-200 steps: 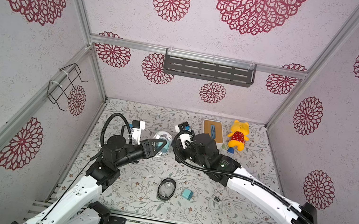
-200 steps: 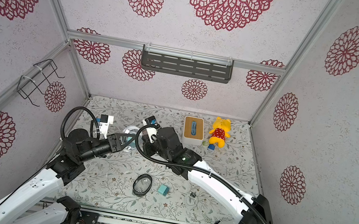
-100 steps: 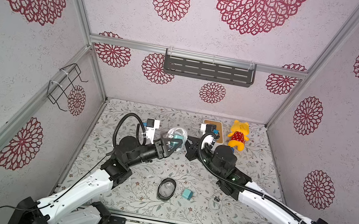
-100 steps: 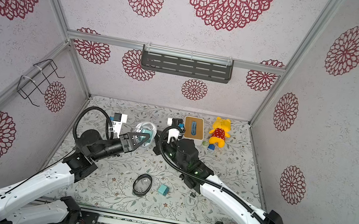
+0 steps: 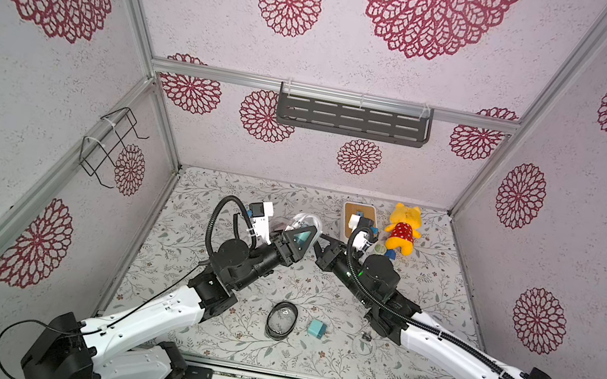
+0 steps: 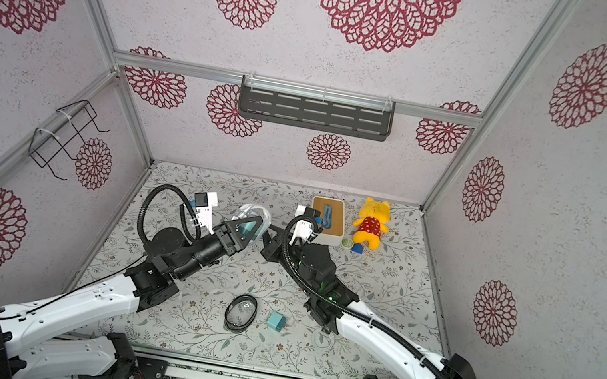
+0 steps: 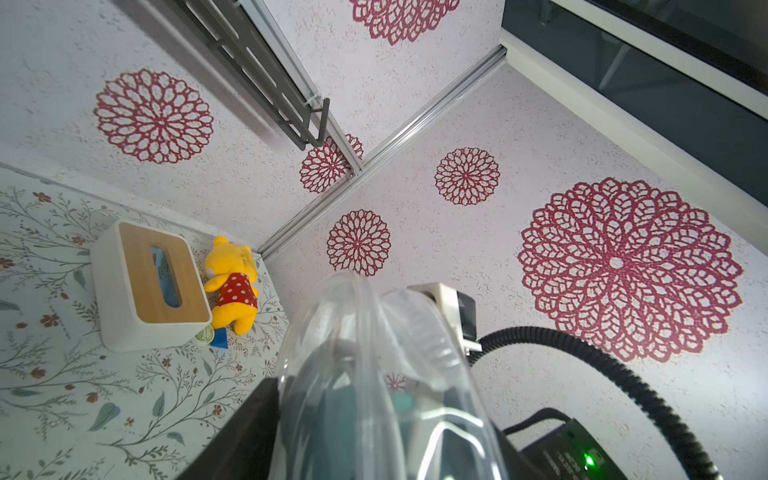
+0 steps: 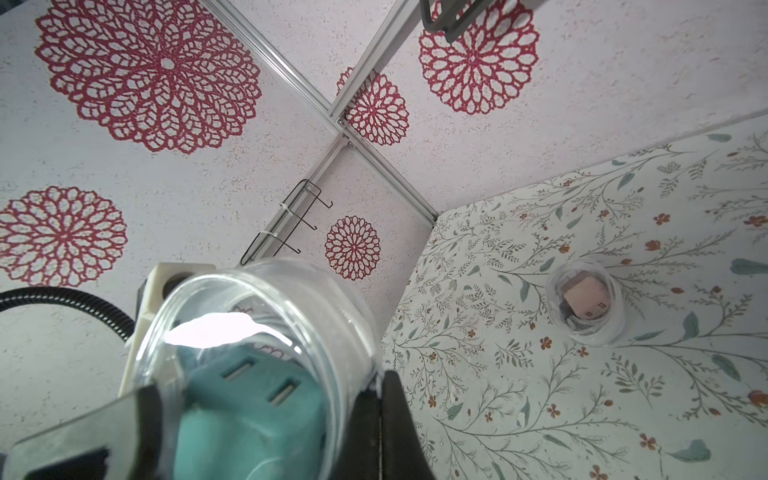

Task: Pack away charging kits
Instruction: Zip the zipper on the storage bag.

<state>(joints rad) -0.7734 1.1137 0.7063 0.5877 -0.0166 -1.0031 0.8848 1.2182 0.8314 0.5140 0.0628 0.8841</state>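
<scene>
**Entry: kit in transit.**
- Left gripper (image 5: 306,233): black, fingers spread either side of the oval clear plastic case (image 5: 302,220), which is raised at 12 o'clock from the table's centre (pressing or merely cradling: cannot tell).
- Right gripper (image 5: 321,239): at the case's 3 o'clock, fingers pressed together on its rim.
- Contents: teal cube plug charger (image 8: 249,407), prong face toward the right wrist camera.
- Handling: hold one grip firm before the other shifts. Keep the case from tipping, lest the charger slide out.

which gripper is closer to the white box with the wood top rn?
Right. The right gripper sits near the white box's front corner; the left gripper faces it from the side away from the box, so farther off.
</scene>
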